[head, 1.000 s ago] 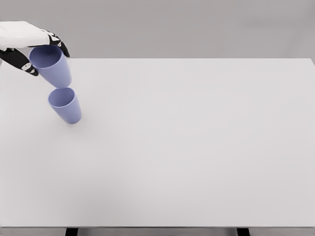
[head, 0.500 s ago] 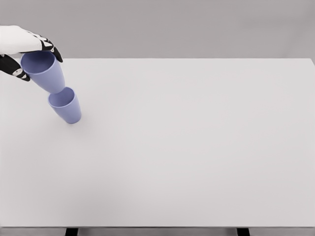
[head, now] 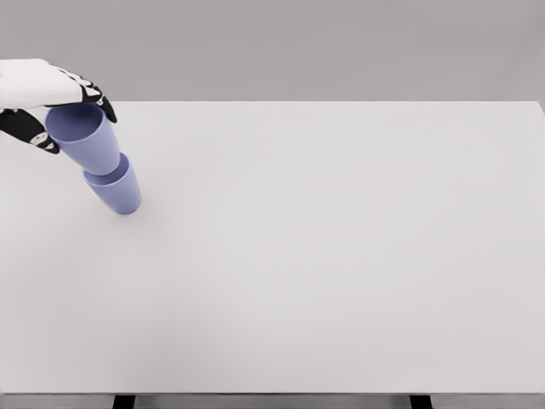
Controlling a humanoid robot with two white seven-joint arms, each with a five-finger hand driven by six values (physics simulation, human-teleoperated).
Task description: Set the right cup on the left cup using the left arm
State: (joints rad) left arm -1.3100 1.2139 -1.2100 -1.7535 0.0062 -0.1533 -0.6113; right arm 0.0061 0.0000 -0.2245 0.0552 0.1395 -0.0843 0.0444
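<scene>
Lower cup (head: 117, 192) rim behind held cup (head: 85, 136)

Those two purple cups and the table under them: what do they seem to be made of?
Held cup and lower cup: probably matte plastic, going by the even lavender colour, thin rims and lack of shine. Table: a smooth, pale grey, matte top, maybe laminate. This is a simulator render, so the materials are guesses.

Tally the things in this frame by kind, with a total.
Cups, lavender: 2, the held cup entering the lower cup.
Robot hand: 1, the left robot hand, gripping the held cup.
Table: 1, white.
Total: 4.
</scene>
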